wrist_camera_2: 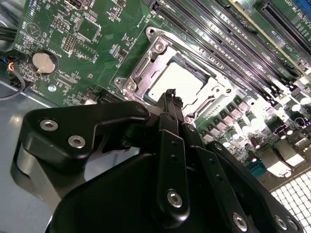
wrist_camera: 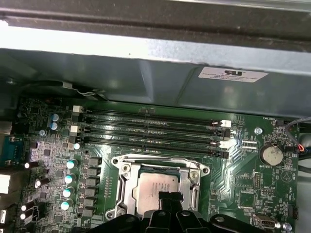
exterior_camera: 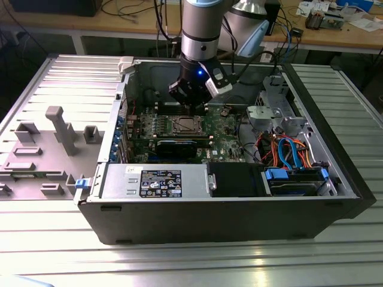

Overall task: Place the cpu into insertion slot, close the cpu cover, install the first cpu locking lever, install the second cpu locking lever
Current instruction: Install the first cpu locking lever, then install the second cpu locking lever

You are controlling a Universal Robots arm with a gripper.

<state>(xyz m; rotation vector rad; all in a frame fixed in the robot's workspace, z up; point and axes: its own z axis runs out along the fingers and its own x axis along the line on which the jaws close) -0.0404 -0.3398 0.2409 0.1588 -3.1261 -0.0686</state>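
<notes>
- I see the black tool (wrist_camera_2: 170, 104) low over the green motherboard (exterior_camera: 224, 143), inside the open black computer case (exterior_camera: 335, 173) on the ribbed metal table (exterior_camera: 60, 78).
- Its fingertips look clenched together, gripping nothing.
- The silver-grey square cpu (wrist_camera: 156, 187) sits in the dark-rimmed insertion slot (wrist_camera: 134, 171), near the board's middle.
- The thin silver metal cpu cover (wrist_camera: 160, 162) frames it, lying flat.
- The tool tip hangs just above the cpu's edge.

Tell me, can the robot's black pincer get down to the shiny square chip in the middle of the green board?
Probably yes. The black pincer hangs right over the silver-grey square chip sitting in its socket, and in both wrist views nothing lies between them. The silver metal frame rings the chip without covering its top.
</notes>
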